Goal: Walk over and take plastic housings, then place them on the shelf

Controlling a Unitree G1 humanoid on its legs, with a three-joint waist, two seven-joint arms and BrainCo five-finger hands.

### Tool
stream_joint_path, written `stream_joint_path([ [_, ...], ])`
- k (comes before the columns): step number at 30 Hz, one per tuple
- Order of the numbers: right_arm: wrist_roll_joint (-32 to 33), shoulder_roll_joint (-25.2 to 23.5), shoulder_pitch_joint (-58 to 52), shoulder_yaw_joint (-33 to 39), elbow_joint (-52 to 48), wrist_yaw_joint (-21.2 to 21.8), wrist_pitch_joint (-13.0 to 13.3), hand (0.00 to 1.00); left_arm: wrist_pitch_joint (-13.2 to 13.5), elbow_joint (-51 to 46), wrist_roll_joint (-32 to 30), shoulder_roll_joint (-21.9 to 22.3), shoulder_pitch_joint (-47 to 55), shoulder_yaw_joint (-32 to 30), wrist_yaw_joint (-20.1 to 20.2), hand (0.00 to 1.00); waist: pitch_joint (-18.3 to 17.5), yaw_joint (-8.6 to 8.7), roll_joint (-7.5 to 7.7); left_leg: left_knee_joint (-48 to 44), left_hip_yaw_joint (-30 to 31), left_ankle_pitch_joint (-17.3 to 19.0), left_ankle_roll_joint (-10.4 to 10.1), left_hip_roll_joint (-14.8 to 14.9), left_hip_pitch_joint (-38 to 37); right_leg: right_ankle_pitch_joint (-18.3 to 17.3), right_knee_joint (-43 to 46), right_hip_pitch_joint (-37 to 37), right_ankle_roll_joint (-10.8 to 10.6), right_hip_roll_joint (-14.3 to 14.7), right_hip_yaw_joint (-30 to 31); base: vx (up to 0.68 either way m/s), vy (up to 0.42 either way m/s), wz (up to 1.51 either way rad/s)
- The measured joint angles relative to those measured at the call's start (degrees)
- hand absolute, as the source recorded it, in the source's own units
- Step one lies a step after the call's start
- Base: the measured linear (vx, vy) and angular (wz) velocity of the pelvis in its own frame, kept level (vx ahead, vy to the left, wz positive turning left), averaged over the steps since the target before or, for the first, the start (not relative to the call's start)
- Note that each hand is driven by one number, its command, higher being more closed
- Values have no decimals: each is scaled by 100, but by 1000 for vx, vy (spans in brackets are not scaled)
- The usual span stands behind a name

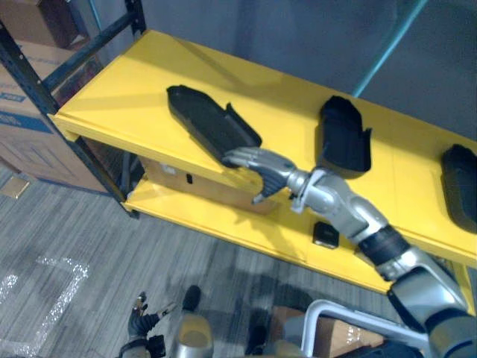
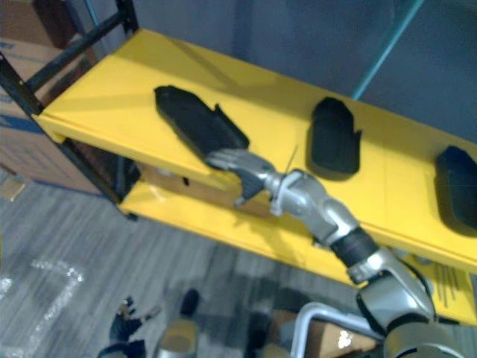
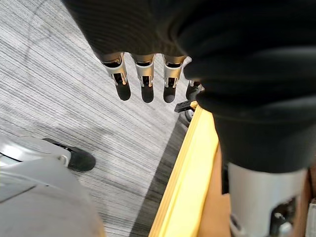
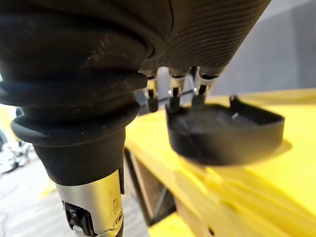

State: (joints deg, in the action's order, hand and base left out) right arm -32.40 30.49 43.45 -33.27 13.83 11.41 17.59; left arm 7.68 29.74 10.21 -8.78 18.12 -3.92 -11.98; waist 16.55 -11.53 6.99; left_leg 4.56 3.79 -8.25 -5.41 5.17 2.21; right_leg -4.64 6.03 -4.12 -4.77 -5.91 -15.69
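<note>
**Right hand on the left housing, top shelf**

My left hand [image 1: 139, 322] hangs low over the floor [image 1: 67, 246], fingers relaxed, holding nothing. On the yellow shelf [image 1: 119, 97], my right hand [image 1: 257, 165] lays straight fingers on the near end of the left housing [image 1: 209, 119], thumb apart below, not gripping. That end sits close to the front edge, so I'd ease it inward, then lift off cleanly without dragging it. Count: three housings, with the middle housing [image 1: 344, 134] and right housing [image 1: 460, 185] alongside.
</note>
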Motion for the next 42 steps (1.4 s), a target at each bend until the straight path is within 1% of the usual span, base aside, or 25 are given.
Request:
stream_joint_path([
  [4,-45,4,0,-10,17,-94,-28,0,-16,101,0,-31,-20,-1,4,0,-3,-16,4,-1,6,0,2,-11,18,27,-36,0,-3,-6,-6,-3,-2,1],
  [5,-170,4,0,-9,53,-281,-47,0,-16,101,2,-41,-19,-2,7,0,-3,-18,2,-1,19,0,2,-12,38,28,-45,8,-4,-5,-17,-12,-9,4],
  [6,-215,4,0,-7,70,-361,-49,0,-15,101,2,-44,-20,-2,13,0,-3,-18,2,-1,23,0,2,-13,46,28,-47,12,-4,-5,-21,-11,-10,4],
  [9,-459,-16,0,18,225,-898,-54,0,-14,108,6,-43,-20,-1,100,0,-5,-23,-8,-2,39,-2,3,-26,87,31,-51,41,-8,-14,-38,-5,-9,3],
  [11,-559,-44,0,49,341,-1097,-76,0,-14,128,8,-37,-21,1,110,0,-9,-26,-29,-2,52,-2,3,-38,93,31,-51,39,-8,-26,-59,4,-6,4],
  [12,-668,-44,-1,64,360,-1274,-143,0,-13,137,10,-28,-22,3,115,0,-10,-25,-64,-2,68,-2,3,-51,102,34,-49,37,-13,-39,-102,6,-5,8],
  [14,-756,-92,-1,128,465,-1554,-187,0,-12,152,9,-13,-27,4,123,0,-37,-24,-133,-2,109,-3,4,-75,119,37,-48,30,-20,-58,-147,11,-5,14],
  [15,-804,-140,-8,245,522,-1787,-267,0,-11,152,10,11,-41,4,124,0,-61,-23,-202,-2,169,-4,4,-91,147,35,-53,23,-20,-62,-176,12,-9,19],
  [18,-897,-196,-9,458,538,-2038,-294,0,-11,155,24,32,-54,4,121,0,-74,-46,-259,-3,206,-24,-17,-92,178,31,-57,35,-14,-58,-223,10,-16,9],
  [20,-896,-248,-9,555,543,-2042,-330,0,-14,182,45,36,-61,10,122,0,-75,-38,-261,-3,223,-29,-24,-87,176,23,-57,20,-7,-53,-267,9,-28,4],
  [23,-891,-289,-11,563,678,-1961,-467,0,-16,181,63,40,-70,11,122,0,-74,-38,-264,-3,242,-30,-26,-89,170,15,-51,7,-6,-54,-287,0,-10,1],
  [25,-887,-344,-14,565,778,-1774,-538,0,-17,181,65,40,-70,12,121,0,-70,-38,-270,-3,258,-33,-30,-90,169,6,-34,6,-8,-55,-297,-11,-8,2],
  [28,-866,-413,-16,564,968,-1499,-562,0,-21,181,74,40,-69,12,107,0,-58,-49,-290,-3,296,-34,-23,-92,165,-25,25,6,-12,-61,-313,-23,-15,6],
  [30,-808,-440,-13,561,1117,-1320,-555,0,-22,179,78,40,-70,16,104,0,-38,-65,-322,-3,328,-38,-16,-94,166,-49,61,5,-10,-65,-331,-24,-14,7],
  [32,-644,-458,20,558,1308,-1089,-547,0,-24,175,108,45,-70,16,98,0,10,-96,-401,-3,348,-50,-16,-94,171,-89,95,14,-9,-91,-346,-30,-1,4],
  [36,-601,-465,114,555,1484,-926,-513,0,-30,153,120,47,-69,15,89,0,77,-158,-513,-3,375,-59,-16,-92,183,-104,131,23,-5,-93,-426,-11,-16,3],
  [38,-593,-475,224,542,1612,-883,-496,0,-35,74,123,46,-68,14,87,0,90,-189,-536,-4,411,-61,-18,-93,200,-111,142,24,-4,-97,-458,9,-26,10],
  [39,-533,-477,315,533,1719,-880,-507,100,-35,11,125,46,-69,15,88,0,91,-203,-537,-4,453,-61,-18,-97,234,-131,157,40,-2,-97,-477,14,-21,13],
  [42,-415,-491,492,529,1880,-880,-566,100,-52,-102,128,49,-69,16,89,0,96,-233,-545,-31,512,-68,-28,-99,354,-161,223,150,4,-97,-498,22,-32,11],
])
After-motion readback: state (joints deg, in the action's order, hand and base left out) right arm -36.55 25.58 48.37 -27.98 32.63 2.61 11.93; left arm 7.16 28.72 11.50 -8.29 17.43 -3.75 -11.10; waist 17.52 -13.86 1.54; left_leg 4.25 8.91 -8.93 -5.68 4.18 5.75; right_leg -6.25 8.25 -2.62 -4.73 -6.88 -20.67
